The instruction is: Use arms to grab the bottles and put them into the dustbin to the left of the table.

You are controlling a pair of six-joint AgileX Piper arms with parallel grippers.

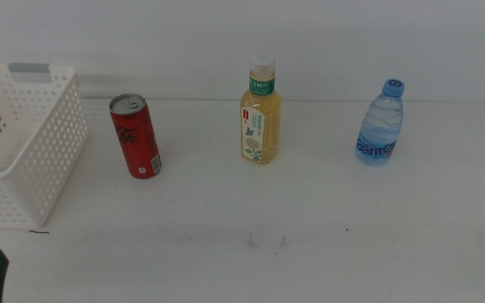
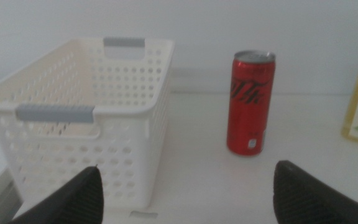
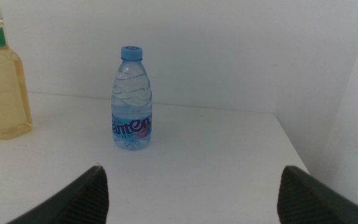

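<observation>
Two bottles (image 1: 261,109) and a can upright, long axes vertical.

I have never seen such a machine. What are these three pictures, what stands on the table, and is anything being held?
This is a robot with two arms; each ends in a two-jawed grasping tool. One picture looks down over the white table. The other two come from cameras on the wrists, so the dark shapes low in them are the jaws. On the table stand a red can, a yellow tea bottle and a small water bottle, with a white perforated basket at the left. The left tool faces the can and basket, the right tool the water bottle. Both are open and hold nothing.
</observation>
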